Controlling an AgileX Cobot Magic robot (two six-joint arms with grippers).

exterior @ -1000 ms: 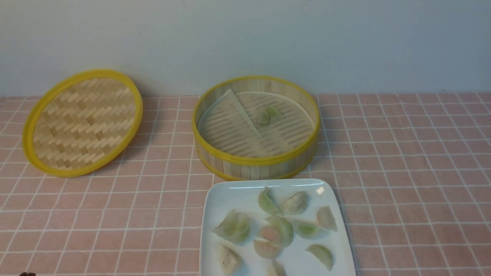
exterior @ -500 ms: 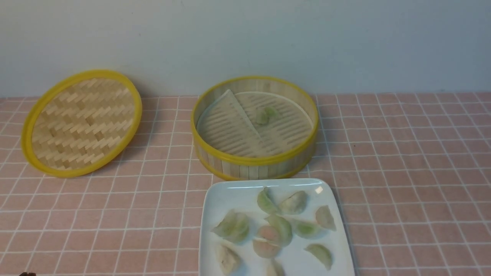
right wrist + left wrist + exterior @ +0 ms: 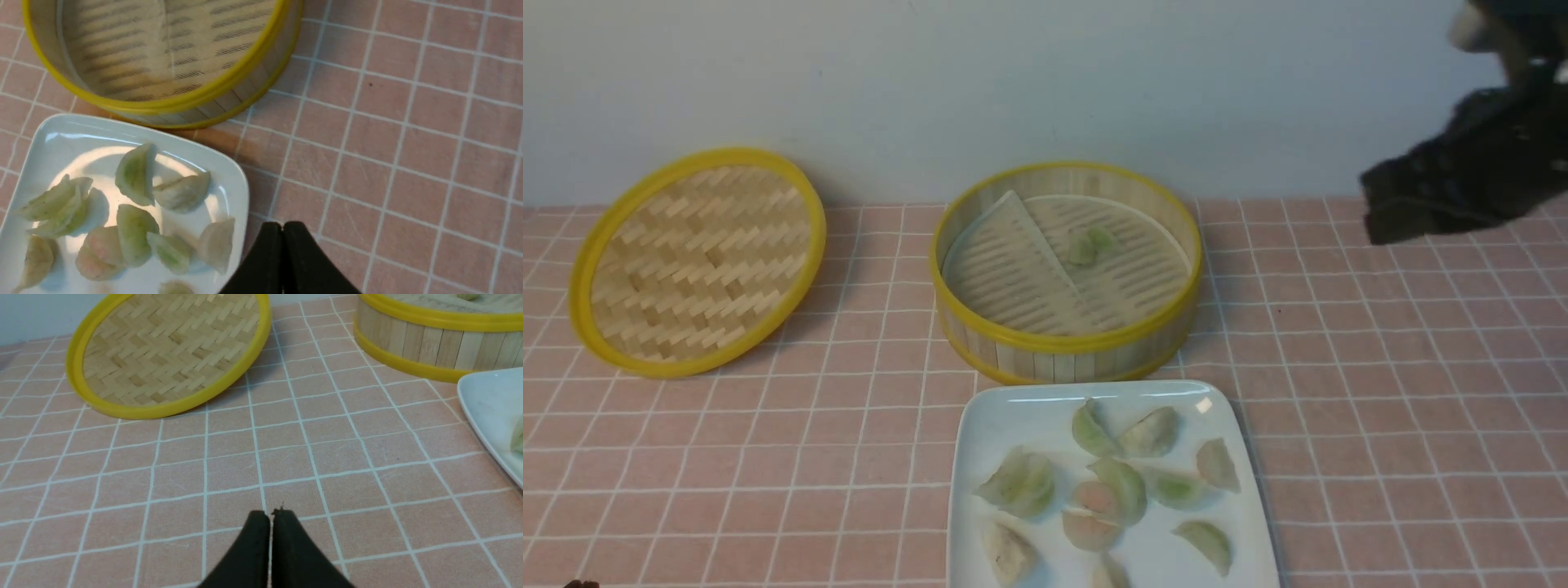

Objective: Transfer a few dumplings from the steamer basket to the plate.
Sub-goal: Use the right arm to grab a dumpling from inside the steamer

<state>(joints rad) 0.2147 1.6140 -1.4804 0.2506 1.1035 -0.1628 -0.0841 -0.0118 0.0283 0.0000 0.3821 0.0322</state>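
Observation:
The steamer basket [image 3: 1062, 341] stands at the back centre with two pale green dumplings [image 3: 1090, 243] left on its slatted floor. In front of it the white plate [image 3: 1013, 416] holds several dumplings [image 3: 1123, 486]. My right arm [image 3: 1462, 175] hangs blurred and high at the far right. In the right wrist view the right gripper [image 3: 282, 224] is shut and empty, beside the edge of the plate [image 3: 53, 143], near the basket [image 3: 196, 96]. My left gripper [image 3: 271, 514] is shut and empty over the tablecloth, away from the plate [image 3: 490, 404] and basket [image 3: 433, 343].
The flat woven lid [image 3: 698, 261] with a yellow rim leans at the back left; it also shows as the lid [image 3: 167, 355] ahead of the left gripper. A pink checked cloth [image 3: 1380, 392] covers the table. A pale wall runs behind.
My right arm has come into the front view at the upper right, blurred by motion. Basket, plate, lid and dumplings have not moved.

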